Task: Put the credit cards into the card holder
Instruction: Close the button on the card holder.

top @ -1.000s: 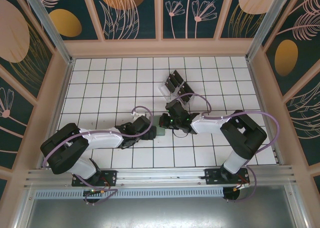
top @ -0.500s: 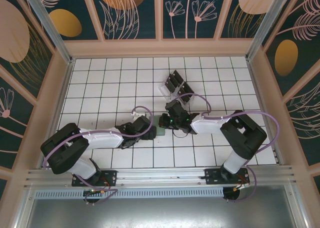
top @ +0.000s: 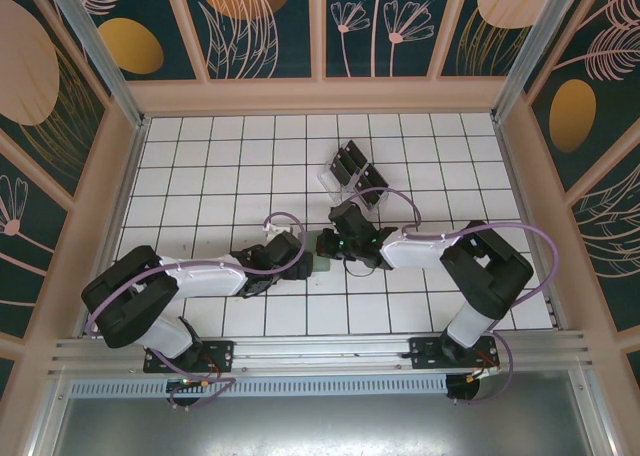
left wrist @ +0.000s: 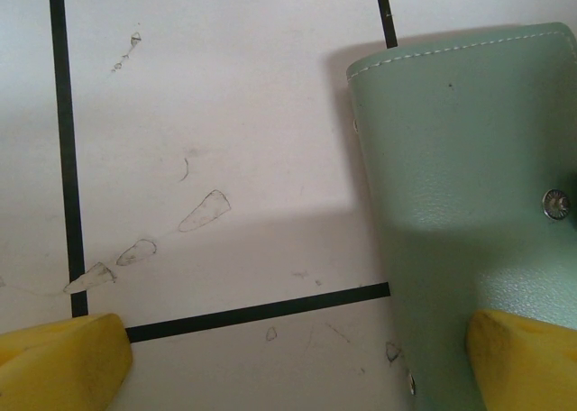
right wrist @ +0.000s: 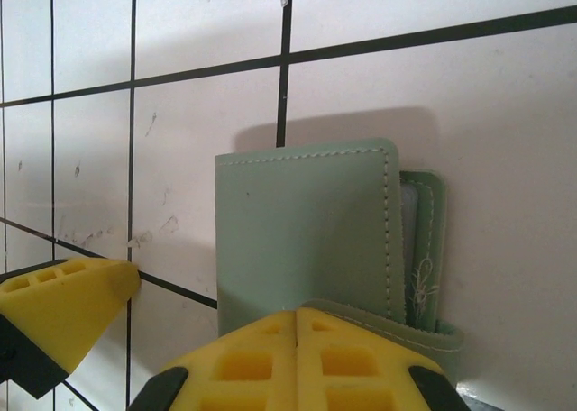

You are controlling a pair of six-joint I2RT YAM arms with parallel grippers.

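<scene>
The card holder [left wrist: 469, 204] at the right of my left wrist view looks like soft, finely grained faux leather. It is matt pale green, with pale thread stitching along its edge and a small shiny metal snap stud [left wrist: 556, 204]. My left fingers [left wrist: 63, 361] are matt yellow plastic, as are my right fingers [right wrist: 243, 366], which are moulded with hollow cells. The table [left wrist: 225, 114] is smooth, white, faintly glossy and scuffed, with flat black lines.

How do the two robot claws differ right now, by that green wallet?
The left gripper stands wide open, one finger over the card holder; the right gripper is shut, fingertips together at its edge. The left gripper reaches in from the left, the right gripper from the right. Both have yellow fingers.
</scene>
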